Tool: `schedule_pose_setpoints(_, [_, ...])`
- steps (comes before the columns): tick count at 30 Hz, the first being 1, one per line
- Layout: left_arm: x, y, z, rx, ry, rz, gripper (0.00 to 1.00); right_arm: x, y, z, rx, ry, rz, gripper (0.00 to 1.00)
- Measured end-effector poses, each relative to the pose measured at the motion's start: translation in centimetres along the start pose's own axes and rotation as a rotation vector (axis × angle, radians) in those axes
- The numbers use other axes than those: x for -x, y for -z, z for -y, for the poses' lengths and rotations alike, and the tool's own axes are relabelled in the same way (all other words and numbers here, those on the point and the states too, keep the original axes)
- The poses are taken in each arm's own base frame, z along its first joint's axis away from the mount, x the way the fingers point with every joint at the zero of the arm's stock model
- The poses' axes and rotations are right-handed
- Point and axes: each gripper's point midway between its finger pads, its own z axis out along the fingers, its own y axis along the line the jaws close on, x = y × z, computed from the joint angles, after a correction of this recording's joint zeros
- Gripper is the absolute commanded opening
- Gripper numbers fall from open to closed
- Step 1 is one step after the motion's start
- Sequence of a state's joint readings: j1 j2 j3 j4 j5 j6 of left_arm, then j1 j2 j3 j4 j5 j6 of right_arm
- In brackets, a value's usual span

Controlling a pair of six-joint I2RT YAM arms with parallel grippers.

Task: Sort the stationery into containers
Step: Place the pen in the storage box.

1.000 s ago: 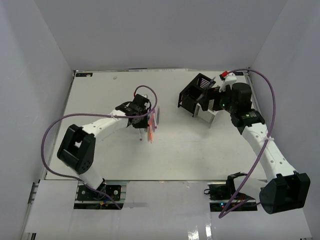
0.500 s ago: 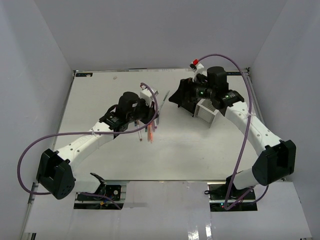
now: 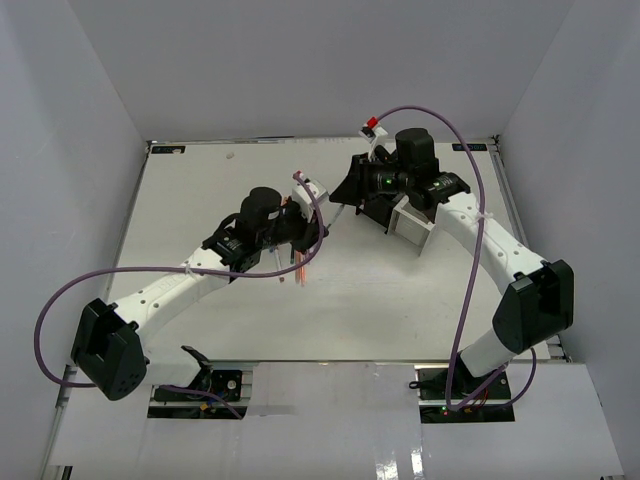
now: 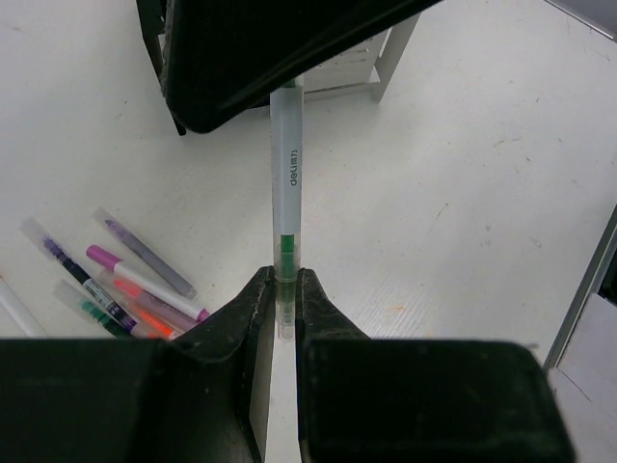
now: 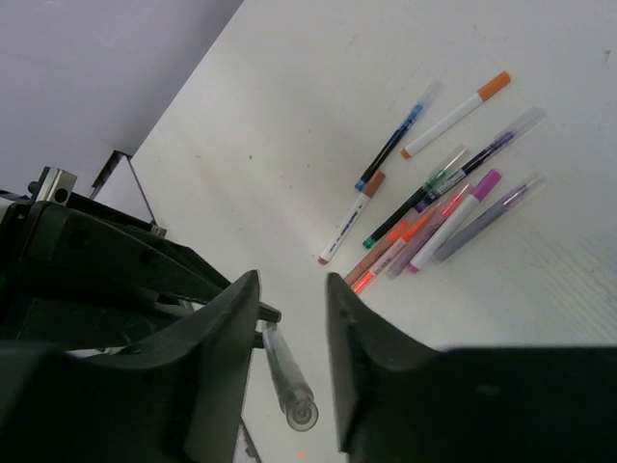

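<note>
My left gripper (image 4: pixel 282 289) is shut on the lower end of a clear pen with green ink (image 4: pixel 286 174), held above the table and pointing away. The pen's far end (image 5: pixel 289 381) lies between the jaws of my right gripper (image 5: pixel 292 285), close to one finger with a gap to the other, so that gripper is open. From above, the pen (image 3: pixel 337 214) bridges both grippers at mid-table. The rest of the stationery (image 5: pixel 434 203) lies in a loose pile. The black container (image 3: pixel 372 208) and the white container (image 3: pixel 412 224) stand behind my right gripper.
The pile of markers (image 3: pixel 300 262) lies just under my left wrist. White walls close the table on three sides. The containers sit at the back right, with my right arm (image 3: pixel 480 240) arching over them.
My right arm has swung left from the containers to the pen's far end, and its jaws have narrowed around it. My left arm has stretched out, carrying the pen toward the right.
</note>
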State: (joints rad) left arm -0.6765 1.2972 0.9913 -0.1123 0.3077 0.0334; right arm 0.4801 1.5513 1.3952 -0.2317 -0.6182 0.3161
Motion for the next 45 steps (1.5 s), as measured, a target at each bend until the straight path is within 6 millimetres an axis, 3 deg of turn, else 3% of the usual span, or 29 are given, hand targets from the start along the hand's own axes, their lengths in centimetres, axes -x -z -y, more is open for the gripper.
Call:
schedule_pose_setpoints(5, [0.3,-0.1,-0.3,0.013,-0.006,0.013,0.04,-0.1,0.1,-0.4,0.021,-0.01,-0.009,0.08])
schedule_pose_setpoints(8, [0.1,-0.1,-0.3,0.016,-0.001,0.011,0.19,-0.2,0.1,-0.9,0.028,-0.01,-0.01,0.08])
schedule_pose_setpoints(11, [0.2,-0.2,-0.5,0.029,0.01,0.018,0.54,0.0,0.2,-0.5,0.011,-0.006,-0.003,0.08])
schedule_pose_setpoints(12, [0.2,-0.2,-0.6,0.035,0.013,0.019,0.72,0.1,0.2,-0.3,0.0,-0.003,0.001,0.08])
schedule_pose_setpoints(16, [-0.2,-0.1,-1.5,0.102,0.076,0.009,0.98,1.3,1.2,2.5,-0.096,0.002,0.046,0.08])
schedule_pose_setpoints(20, [-1.7,0.2,-3.1,0.222,0.184,-0.034,0.98,5.0,4.2,7.3,-0.292,0.037,0.152,0.08])
schedule_pose_setpoints(26, [-5.7,0.8,-4.7,0.378,0.377,-0.131,0.98,11.9,10.3,13.9,-0.634,0.149,0.365,0.08])
schedule_pose_setpoints(30, [-8.8,1.2,-4.9,0.439,0.479,-0.208,0.98,14.2,11.6,18.4,-0.767,0.168,0.431,0.08])
schedule_pose_setpoints(34, [-10.6,1.3,-4.7,0.465,0.552,-0.261,0.98,13.9,10.6,23.2,-0.844,0.146,0.416,0.08])
schedule_pose_setpoints(38, [-11.3,1.6,-4.5,0.481,0.599,-0.285,0.98,11.9,8.6,27.1,-0.886,0.109,0.359,0.08])
schedule_pose_setpoints(43, [-12.4,1.6,-4.2,0.5,0.646,-0.325,0.98,9.5,7.2,29.7,-0.906,0.071,0.298,0.17])
schedule_pose_setpoints(45, [-12.9,1.4,-4.2,0.509,0.665,-0.347,0.98,8.9,6.9,30.1,-0.908,0.06,0.283,0.28])
